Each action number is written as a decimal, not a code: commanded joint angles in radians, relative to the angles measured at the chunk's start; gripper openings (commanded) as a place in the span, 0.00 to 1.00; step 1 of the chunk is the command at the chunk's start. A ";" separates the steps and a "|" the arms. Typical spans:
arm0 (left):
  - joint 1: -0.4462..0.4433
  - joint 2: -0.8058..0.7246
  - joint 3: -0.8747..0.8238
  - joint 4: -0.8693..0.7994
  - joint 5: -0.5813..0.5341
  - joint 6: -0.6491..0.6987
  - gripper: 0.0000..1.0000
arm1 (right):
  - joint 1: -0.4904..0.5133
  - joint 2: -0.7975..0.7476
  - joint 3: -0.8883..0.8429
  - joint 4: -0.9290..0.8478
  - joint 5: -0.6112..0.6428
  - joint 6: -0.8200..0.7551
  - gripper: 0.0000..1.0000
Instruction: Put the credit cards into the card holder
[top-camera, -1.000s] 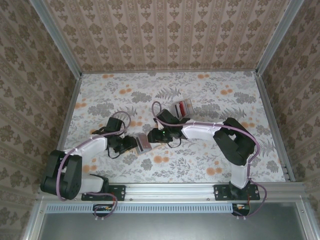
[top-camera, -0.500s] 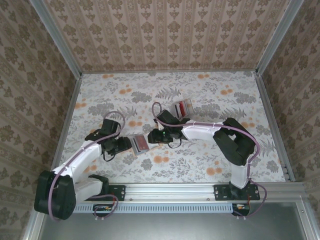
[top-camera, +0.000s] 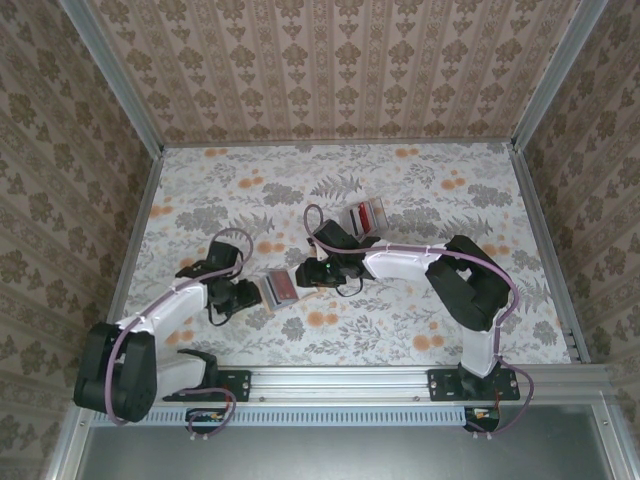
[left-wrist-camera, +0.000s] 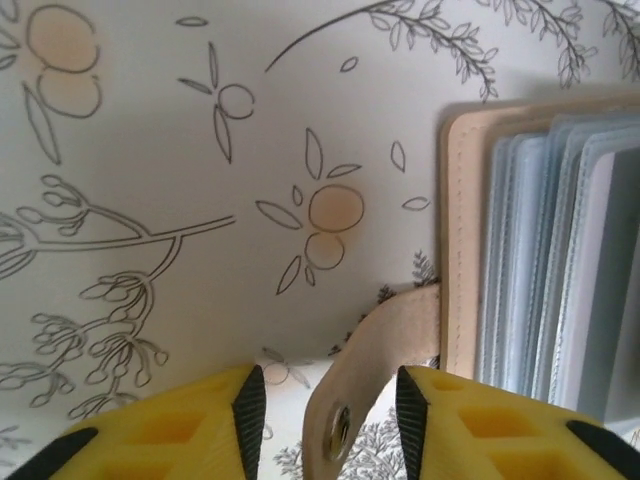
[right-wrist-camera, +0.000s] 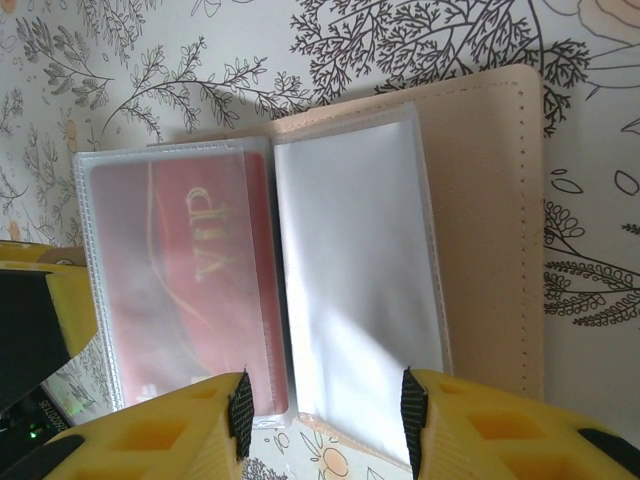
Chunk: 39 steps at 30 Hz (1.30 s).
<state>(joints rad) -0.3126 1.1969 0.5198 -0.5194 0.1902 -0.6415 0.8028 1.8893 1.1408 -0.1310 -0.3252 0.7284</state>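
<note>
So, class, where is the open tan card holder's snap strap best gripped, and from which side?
Pinch the studded free end of the tan strap from the left arm's side: it juts past the tan leather-like card holder, flanked by the left hand.

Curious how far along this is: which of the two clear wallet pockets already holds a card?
The left pocket in the right wrist view: a red VIP card shows through it; the right pocket looks empty.

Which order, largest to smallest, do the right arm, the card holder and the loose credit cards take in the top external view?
1. The right arm, by far the largest.
2. The card holder and the credit cards look about alike, too close to rank.
</note>
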 joint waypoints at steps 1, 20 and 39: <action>0.007 0.007 0.036 0.017 0.030 0.015 0.17 | 0.003 0.028 -0.004 0.005 -0.017 -0.011 0.46; -0.114 -0.044 0.276 -0.112 0.072 0.007 0.00 | -0.010 0.060 -0.060 0.101 -0.057 0.040 0.46; -0.211 0.041 0.359 -0.129 0.020 0.002 0.00 | -0.093 -0.113 -0.213 0.094 0.000 0.024 0.46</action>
<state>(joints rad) -0.5285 1.2240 0.8604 -0.6331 0.2272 -0.6361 0.7174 1.8141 0.9337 0.0391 -0.3676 0.7807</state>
